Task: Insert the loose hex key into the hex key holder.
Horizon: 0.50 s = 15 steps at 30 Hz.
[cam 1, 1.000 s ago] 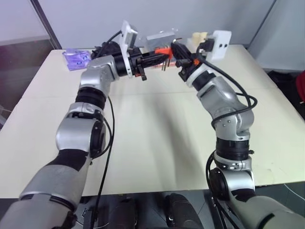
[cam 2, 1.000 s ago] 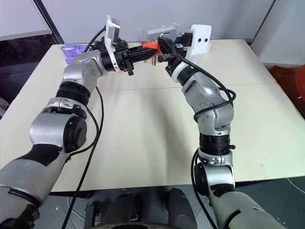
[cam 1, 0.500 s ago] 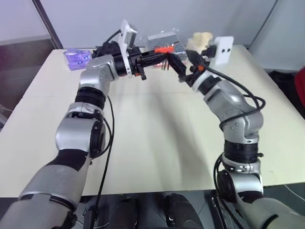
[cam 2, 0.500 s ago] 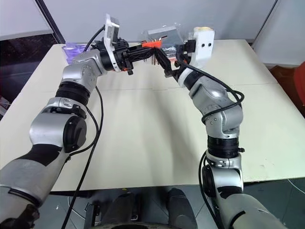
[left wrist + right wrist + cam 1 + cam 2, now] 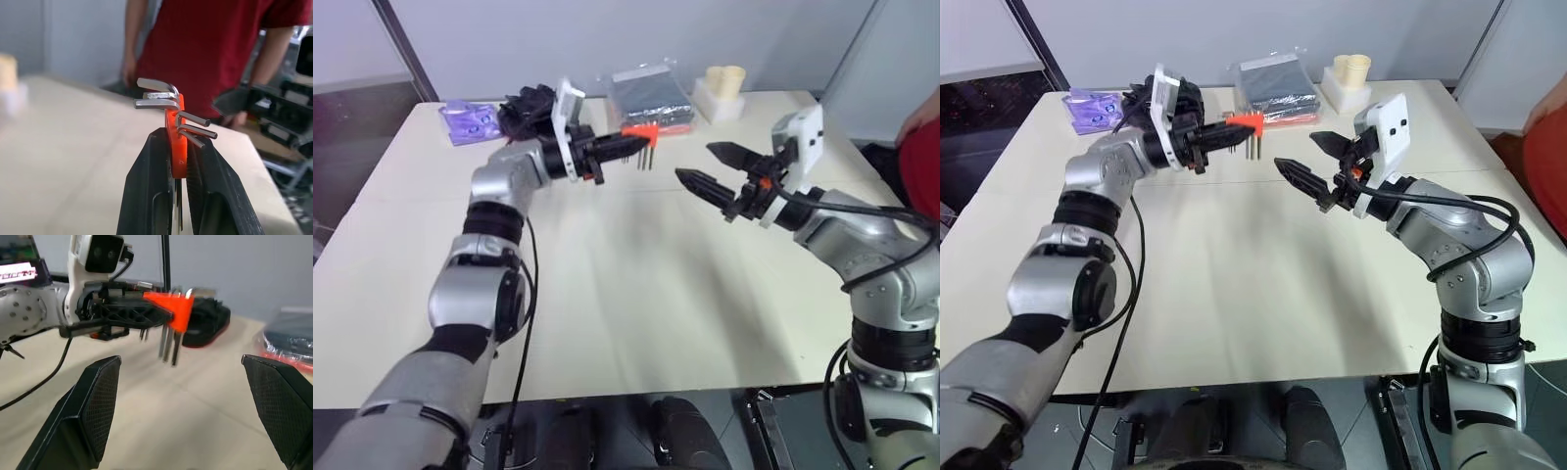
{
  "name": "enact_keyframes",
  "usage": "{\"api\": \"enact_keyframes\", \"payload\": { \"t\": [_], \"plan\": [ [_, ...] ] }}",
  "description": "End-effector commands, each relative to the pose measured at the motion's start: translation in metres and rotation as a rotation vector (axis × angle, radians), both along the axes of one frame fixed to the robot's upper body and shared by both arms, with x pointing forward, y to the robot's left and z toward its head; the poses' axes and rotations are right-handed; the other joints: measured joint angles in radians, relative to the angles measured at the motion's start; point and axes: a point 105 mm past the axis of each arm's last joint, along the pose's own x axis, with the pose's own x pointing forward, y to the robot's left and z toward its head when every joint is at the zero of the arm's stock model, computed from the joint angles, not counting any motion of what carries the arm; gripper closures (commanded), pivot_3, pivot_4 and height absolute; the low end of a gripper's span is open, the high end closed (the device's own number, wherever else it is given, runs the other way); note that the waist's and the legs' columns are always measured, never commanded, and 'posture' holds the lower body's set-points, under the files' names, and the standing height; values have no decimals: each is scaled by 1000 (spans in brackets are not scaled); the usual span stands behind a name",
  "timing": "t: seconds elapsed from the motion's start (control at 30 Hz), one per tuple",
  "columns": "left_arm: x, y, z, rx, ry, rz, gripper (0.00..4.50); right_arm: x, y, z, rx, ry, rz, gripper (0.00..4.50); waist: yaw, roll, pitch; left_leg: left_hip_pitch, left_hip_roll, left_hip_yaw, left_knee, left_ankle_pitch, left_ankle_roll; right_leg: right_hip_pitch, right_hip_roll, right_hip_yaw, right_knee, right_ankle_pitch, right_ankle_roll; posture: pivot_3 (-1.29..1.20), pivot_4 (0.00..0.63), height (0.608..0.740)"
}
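My left gripper (image 5: 631,140) is shut on the red-orange hex key holder (image 5: 639,130) and holds it in the air over the far part of the table, pointing right. Several thin metal keys (image 5: 1252,147) stick out of the holder (image 5: 176,142), some bent over one side, some out of the other. I cannot pick out the loose hex key among them. My right gripper (image 5: 695,163) hovers to the right of the holder and apart from it. Its fingers (image 5: 98,396) stand wide open with nothing between them.
At the table's far edge lie a purple bag (image 5: 470,119), a black bundle (image 5: 524,101), a dark flat packet (image 5: 651,91) and cream cups on a white base (image 5: 722,86). A person in red (image 5: 215,49) stands at the right side of the table (image 5: 636,284).
My right gripper has opened, let go at the holder and drawn back to the right and nearer. My left gripper has sunk a little with the holder.
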Motion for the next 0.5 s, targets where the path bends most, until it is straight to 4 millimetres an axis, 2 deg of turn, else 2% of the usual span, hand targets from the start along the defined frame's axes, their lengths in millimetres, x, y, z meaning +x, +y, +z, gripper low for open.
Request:
{"api": "enact_keyframes", "payload": {
  "t": [0.03,0.17,0.23,0.3,0.33,0.43,0.5],
  "plan": [
    [-10,13,10,-60,77,16,4500,-8,4,3,-57,-55,27,418,1,0,0,0,0,0,0,0,0,0,0,0,0,0,0,0,150,740],
    [-23,20,-15,-48,206,34,4500,-8,6,-2,-74,-55,39,418,5,0,0,0,1,0,1,0,0,0,0,1,0,0,0,0,150,740],
    [-33,25,-49,17,289,62,4500,-6,8,-5,-79,-53,47,418,6,0,0,0,1,0,1,0,0,0,0,2,0,0,0,0,150,740],
    [-39,29,-70,65,319,93,4500,-6,10,-8,-90,-53,52,418,7,0,0,1,1,0,0,0,0,1,-2,2,0,0,0,0,150,740],
    [-39,32,-77,80,328,117,4500,-6,10,-8,-94,-55,55,418,8,0,0,1,1,0,0,0,0,1,-2,2,0,0,0,0,150,740],
    [-34,47,-114,188,365,222,4500,-6,13,-11,-103,-56,63,418,25,0,0,1,1,0,1,0,0,1,-2,2,0,0,0,0,150,740],
    [-31,54,-127,226,368,257,4500,-6,14,-13,-105,-57,66,418,31,0,0,1,0,0,1,0,0,1,-2,2,0,0,0,0,150,740]
  ]
}}
